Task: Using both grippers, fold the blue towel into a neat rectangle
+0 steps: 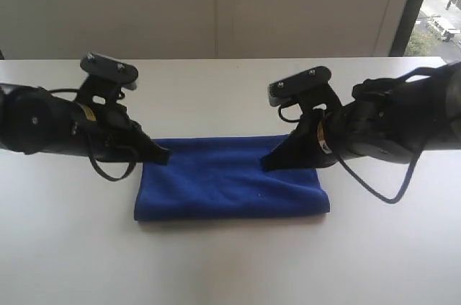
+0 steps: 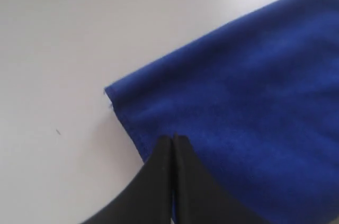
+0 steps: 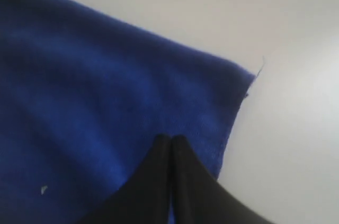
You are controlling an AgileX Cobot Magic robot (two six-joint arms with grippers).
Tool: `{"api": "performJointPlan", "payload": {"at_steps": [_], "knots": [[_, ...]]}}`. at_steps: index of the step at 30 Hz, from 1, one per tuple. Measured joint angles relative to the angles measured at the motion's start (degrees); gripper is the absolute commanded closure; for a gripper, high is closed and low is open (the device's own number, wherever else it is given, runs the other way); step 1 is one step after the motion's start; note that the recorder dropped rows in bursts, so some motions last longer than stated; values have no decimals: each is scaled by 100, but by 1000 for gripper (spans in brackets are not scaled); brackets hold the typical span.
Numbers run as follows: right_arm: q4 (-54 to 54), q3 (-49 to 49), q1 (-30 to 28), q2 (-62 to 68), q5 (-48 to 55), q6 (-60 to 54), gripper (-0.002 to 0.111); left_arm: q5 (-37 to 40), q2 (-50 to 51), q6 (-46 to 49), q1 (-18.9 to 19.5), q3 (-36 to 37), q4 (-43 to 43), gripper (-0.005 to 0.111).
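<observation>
Left gripper (image 1: 163, 153) had its two black finger plates (image 2: 159, 181) pressed flat together with no gap showing. Its tip was in the air above the far left part of the blue towel (image 1: 230, 182). Through its own wrist camera, the closed tip lay over the towel's side edge, just in from the corner. Honestly couldn't tell if any cloth was pinched between the plates or if they were only hovering above it.

Right gripper (image 1: 268, 165) was the same deal: plates tight together, tip in the air above the towel toward its far right side. In its wrist view the tip was close to the side edge, near the corner. Same doubt about whether it had fabric.

Towel itself lay flat on the white table (image 1: 216, 262), roughly rectangular, between the two grippers. Its near edge looked thick and rounded, and there were a few soft wrinkles. Black cables (image 1: 374, 189) hung in loops below both grippers.
</observation>
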Motion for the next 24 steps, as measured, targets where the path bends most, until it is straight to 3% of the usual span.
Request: {"api": "performJointPlan", "payload": {"at_steps": [14,24], "knots": [[276,413,0,609,-334,-10,108,-248,1053,-328,0,13,0,107],[286,389,0,299,-205,-10,108,-249,795,-4,0,13,0,107]]}}
